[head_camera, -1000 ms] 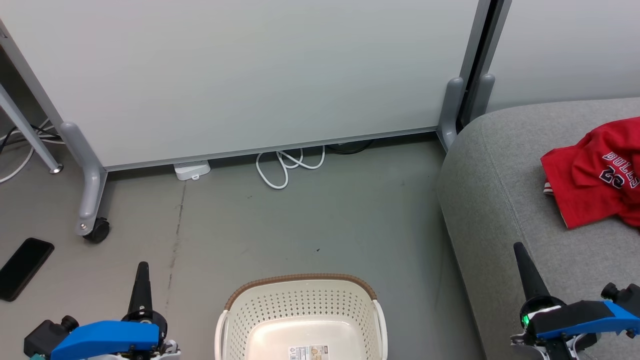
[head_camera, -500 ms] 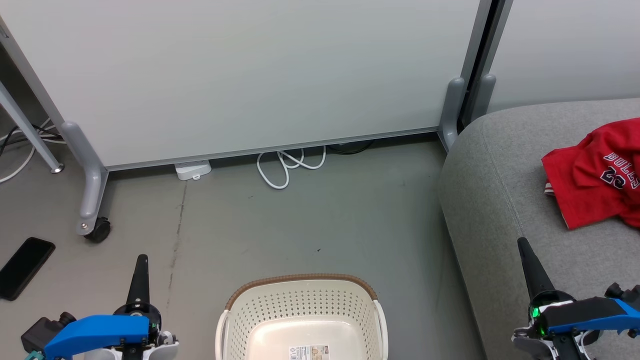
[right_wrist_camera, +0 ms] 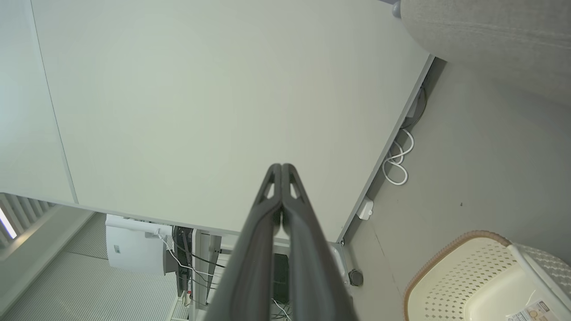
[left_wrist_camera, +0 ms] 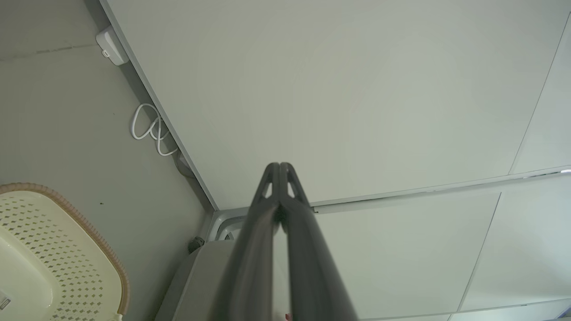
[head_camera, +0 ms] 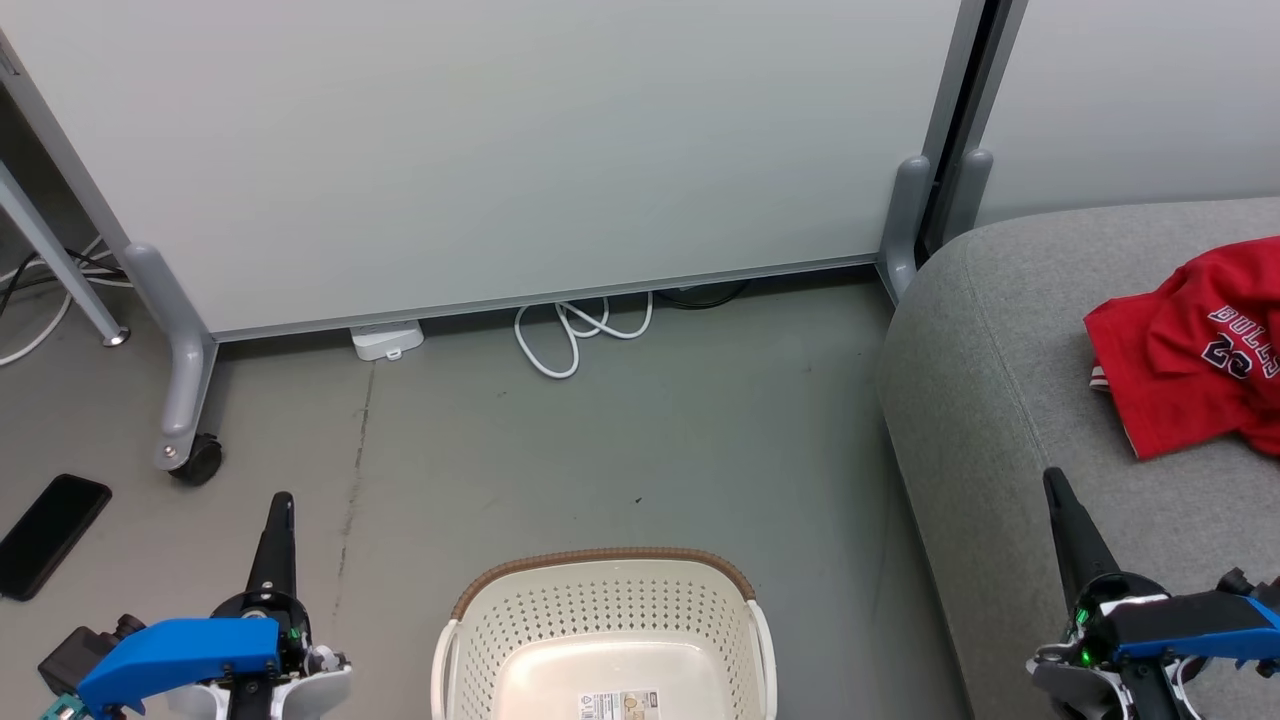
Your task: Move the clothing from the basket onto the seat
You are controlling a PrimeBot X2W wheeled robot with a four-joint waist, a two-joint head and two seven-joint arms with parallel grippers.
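The cream basket (head_camera: 600,640) with a brown rim stands on the floor at the bottom centre, with no fabric inside the part that shows; it also appears as the basket (left_wrist_camera: 53,254) and the basket (right_wrist_camera: 473,281) in the wrist views. Red clothing (head_camera: 1190,350) with "BULLS 23" lettering lies crumpled on the grey seat (head_camera: 990,400) at the right. My left gripper (head_camera: 281,500) is shut and holds nothing, left of the basket. My right gripper (head_camera: 1052,477) is shut and holds nothing, over the seat's front part. Fingertips meet in both wrist views (left_wrist_camera: 279,166) (right_wrist_camera: 282,167).
A white partition (head_camera: 500,150) on grey wheeled feet stands behind the floor area. A white cable loop (head_camera: 575,335) and a white plug box (head_camera: 386,340) lie at its base. A black phone (head_camera: 48,535) lies on the floor at the left.
Both arms have risen slightly away from the bottom edge of the head view. The basket and the red clothing have stayed in place.
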